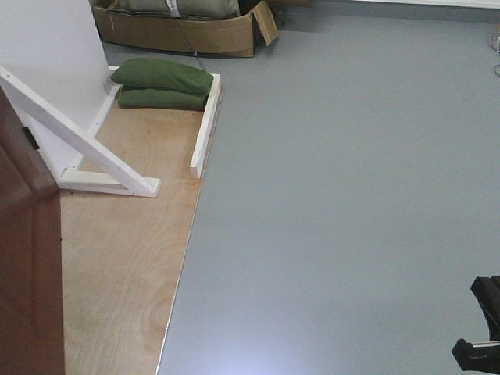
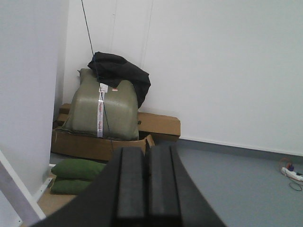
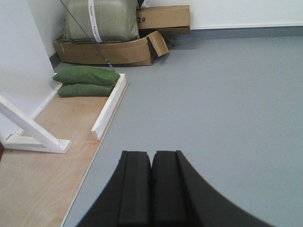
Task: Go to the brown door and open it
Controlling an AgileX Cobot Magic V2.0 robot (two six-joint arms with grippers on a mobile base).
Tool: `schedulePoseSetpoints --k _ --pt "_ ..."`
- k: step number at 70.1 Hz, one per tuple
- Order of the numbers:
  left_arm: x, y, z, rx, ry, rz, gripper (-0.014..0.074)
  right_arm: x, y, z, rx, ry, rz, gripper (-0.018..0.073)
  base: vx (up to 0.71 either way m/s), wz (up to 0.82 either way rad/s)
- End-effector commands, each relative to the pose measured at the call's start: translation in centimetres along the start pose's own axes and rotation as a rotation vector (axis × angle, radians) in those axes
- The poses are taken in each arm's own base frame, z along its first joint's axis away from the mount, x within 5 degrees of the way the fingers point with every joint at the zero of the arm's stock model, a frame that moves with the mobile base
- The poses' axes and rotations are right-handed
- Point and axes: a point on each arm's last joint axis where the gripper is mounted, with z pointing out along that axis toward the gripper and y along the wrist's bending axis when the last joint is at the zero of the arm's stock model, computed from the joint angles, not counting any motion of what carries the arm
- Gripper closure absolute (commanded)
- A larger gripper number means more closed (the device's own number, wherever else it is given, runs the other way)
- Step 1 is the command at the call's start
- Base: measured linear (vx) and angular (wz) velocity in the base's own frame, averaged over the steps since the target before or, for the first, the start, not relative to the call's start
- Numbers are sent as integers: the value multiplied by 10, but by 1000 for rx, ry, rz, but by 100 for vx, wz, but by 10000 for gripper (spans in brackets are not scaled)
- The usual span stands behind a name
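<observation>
Left gripper (image 2: 147,189) and right gripper (image 3: 151,189) sit pinched closed on nothing. Only a cut-off slab of the brown door (image 1: 27,258) shows, at the near-left corner of the plywood floor (image 1: 117,258).

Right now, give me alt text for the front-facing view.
A brown door fills the left edge, over a plywood panel beside grey floor. Two green sandbags lie stacked beyond a white wooden brace.
</observation>
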Motion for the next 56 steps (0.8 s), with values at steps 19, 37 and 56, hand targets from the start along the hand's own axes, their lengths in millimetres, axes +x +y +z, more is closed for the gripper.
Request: schedulePoseSetpoints --k 19,37,56 --pt "-3 0 -2 4 -83 8 580 -7 0 -1 3 -94 -16 559 31 -2" --pt "-3 0 -2 4 -83 8 580 -7 0 -1 3 -94 -16 559 15 1" --pt "-3 0 -2 4 -83 8 580 -7 0 -1 3 -94 -16 559 1 0"
